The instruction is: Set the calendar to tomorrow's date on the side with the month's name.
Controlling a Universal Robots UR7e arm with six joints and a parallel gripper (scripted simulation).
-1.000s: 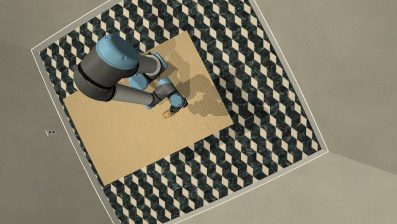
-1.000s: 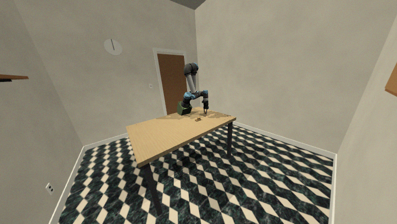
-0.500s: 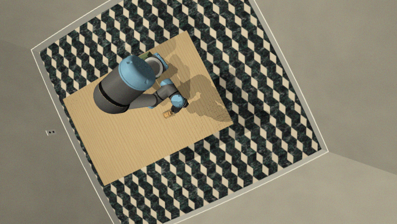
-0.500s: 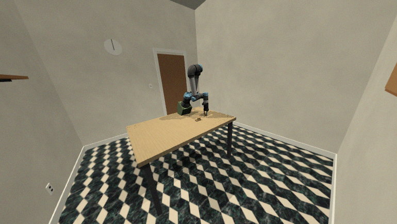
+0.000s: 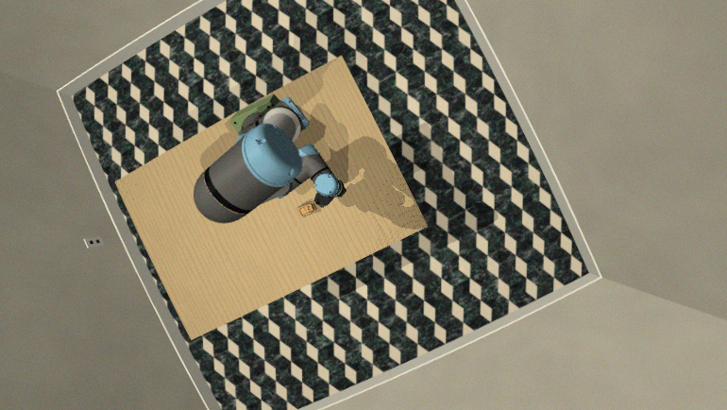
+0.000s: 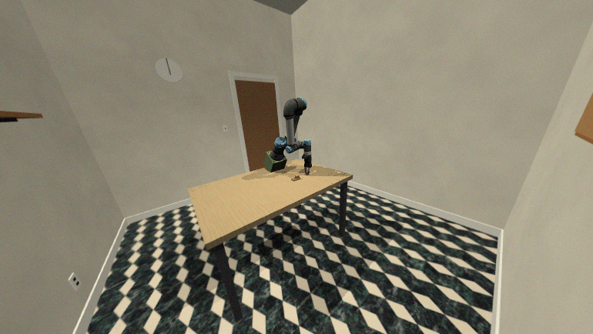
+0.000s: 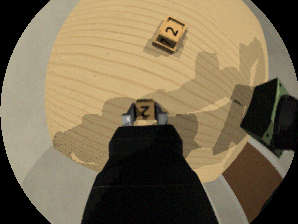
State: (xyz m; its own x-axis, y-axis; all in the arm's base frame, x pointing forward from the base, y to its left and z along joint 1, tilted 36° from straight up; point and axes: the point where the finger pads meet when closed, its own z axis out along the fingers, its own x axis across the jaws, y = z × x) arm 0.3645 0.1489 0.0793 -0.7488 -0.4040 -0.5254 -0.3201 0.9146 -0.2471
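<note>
Actually, only the wrist view showed a loose cube, marked with a 2, between the partly open fingers of the end effector; whether they gripped it, I couldn't tell. From above, the arm hid those fingertips. The calendar tray sat on the tabletop, apart from the end effector, with another cube in it, a 2 on its top face.

Compared with the earlier top views, we see the arm's blue elbow cap swung inward over the table, with the dark upper tube following it. The grey forearm tube, plain to us a second ago, is mostly hidden beneath them. The blue joint near the base has gone from our top view, while more of the green mounting block shows. From outside, we find the elbow farther right and the gripper a little lower. The arm's shadow reaches farther towards the table's near corner.
</note>
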